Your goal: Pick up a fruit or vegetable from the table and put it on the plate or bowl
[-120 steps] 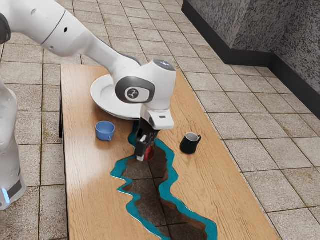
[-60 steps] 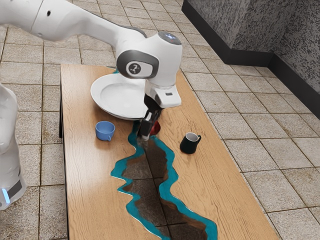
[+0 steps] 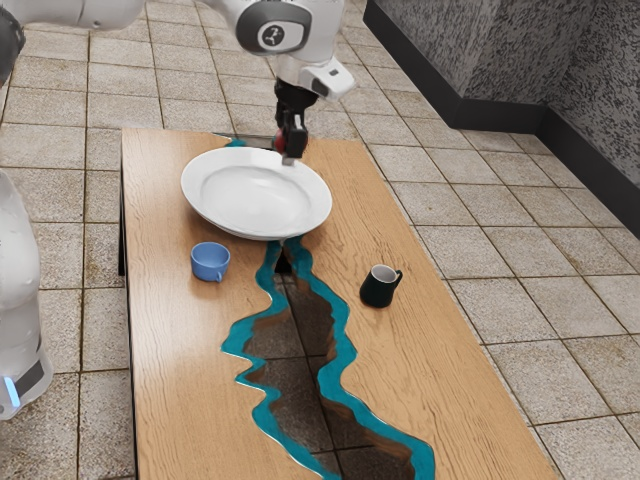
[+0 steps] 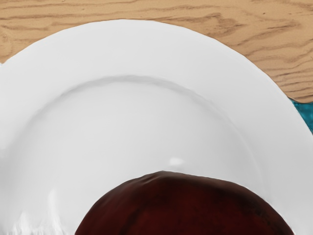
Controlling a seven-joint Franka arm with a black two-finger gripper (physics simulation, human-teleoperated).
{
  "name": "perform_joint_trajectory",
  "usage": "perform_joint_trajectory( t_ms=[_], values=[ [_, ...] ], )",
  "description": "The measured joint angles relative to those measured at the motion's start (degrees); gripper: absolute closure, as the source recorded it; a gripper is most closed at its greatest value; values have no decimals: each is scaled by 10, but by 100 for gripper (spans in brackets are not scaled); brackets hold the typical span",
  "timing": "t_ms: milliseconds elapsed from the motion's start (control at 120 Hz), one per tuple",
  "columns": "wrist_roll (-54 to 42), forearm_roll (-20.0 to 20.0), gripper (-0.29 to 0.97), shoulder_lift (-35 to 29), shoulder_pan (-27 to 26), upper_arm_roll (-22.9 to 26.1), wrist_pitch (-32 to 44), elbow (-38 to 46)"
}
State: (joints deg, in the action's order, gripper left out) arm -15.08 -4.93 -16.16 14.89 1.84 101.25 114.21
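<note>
Gripper (image 3: 291, 146) hangs above the far rim of the white plate (image 3: 232, 190), its two black fingers clamped from both sides on a dark red fruit (image 4: 181, 208), which shows as a small red patch between them in the exterior view and as a rounded dark mass just under the hand in the wrist view. What kind of fruit it is I cannot say for sure; the glossy deep-red skin suggests perhaps an apple or a plum. The fruit is in the air, apart from the plate, with the plate's well and inner rim spread out beneath it. By my reading the carrying step is nearly over and the placing step is at hand: the next move calls for bringing the hand a little further in over the plate's middle, lowering until the fruit is close to the surface, and only then parting the fingers, since a round fruit let go from height near the rim could roll off onto the wooden table (image 3: 170, 340). No brand, label or legible writing appears on the plate, the blue cup (image 3: 210, 261) or the black mug (image 3: 379, 286).
</note>
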Motion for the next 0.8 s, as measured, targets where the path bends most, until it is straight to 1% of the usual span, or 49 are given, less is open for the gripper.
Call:
perform_joint_trajectory(
  t_ms=[75, 133, 208, 333, 383, 417, 467, 542, 650, 800],
  values=[
    [15, -2, 61, 13, 31, 0, -3, -1],
    [25, -2, 57, 30, 47, 0, -5, -7],
    [36, 0, 52, 57, 54, 0, -6, -12],
    [51, 3, 52, 93, 55, 1, -2, -20],
    [56, 4, 46, 97, 56, 1, -2, -21],
    [59, 6, 36, 98, 56, 1, -3, -21],
    [63, 8, 25, 99, 56, 1, -4, -21],
    [68, 10, 15, 99, 55, 2, -5, -23],
    [74, 11, 7, 99, 55, 2, -6, -24],
    [82, 11, 2, 99, 50, 8, -7, -27]
  ],
)
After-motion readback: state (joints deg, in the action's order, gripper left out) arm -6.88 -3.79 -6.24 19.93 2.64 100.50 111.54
